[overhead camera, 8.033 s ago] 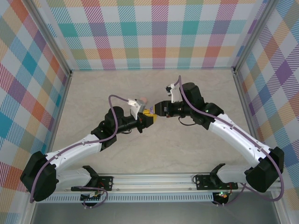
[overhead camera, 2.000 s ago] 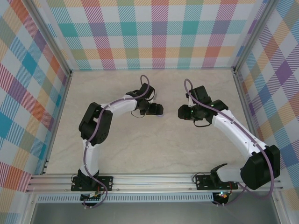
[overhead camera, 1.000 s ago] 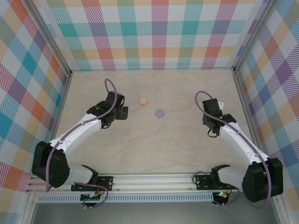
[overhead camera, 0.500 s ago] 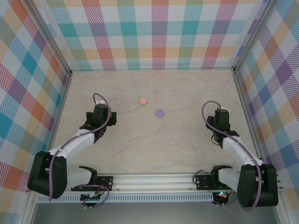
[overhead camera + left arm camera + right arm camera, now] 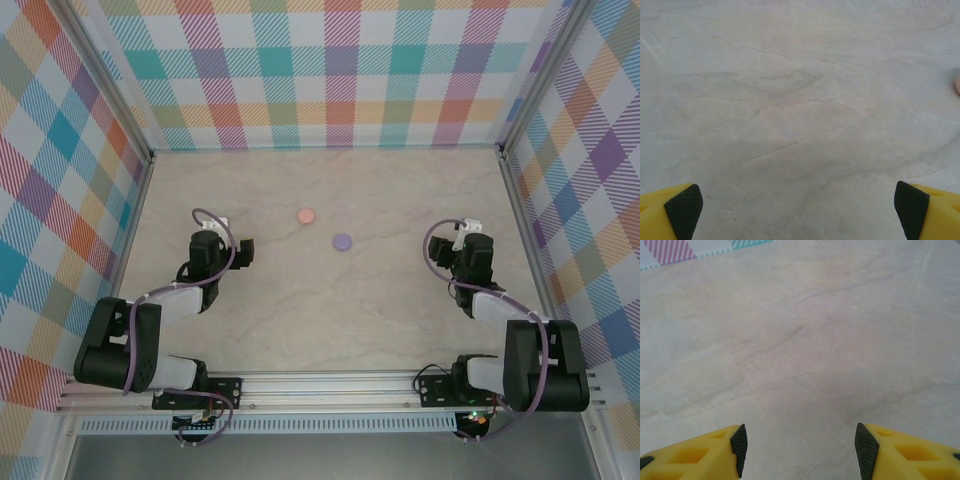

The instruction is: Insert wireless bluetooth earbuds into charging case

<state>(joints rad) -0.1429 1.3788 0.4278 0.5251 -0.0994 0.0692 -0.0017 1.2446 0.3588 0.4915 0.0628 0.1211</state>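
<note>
Overhead: veined beige stone-look bench point(image 5: 400, 195) | flat round pinkish disc point(image 5: 306, 215), lilac disc point(image 5: 342, 241), apart | left claw point(image 5: 797, 210) wide, empty | right claw point(image 5: 802, 450) parted, empty

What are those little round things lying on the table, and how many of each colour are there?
Pinkish disc: 1
Purple disc: 1
Total: 2

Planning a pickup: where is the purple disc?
In the top view the purple disc lies near the middle of the table, just right of and below the pink disc.
</note>
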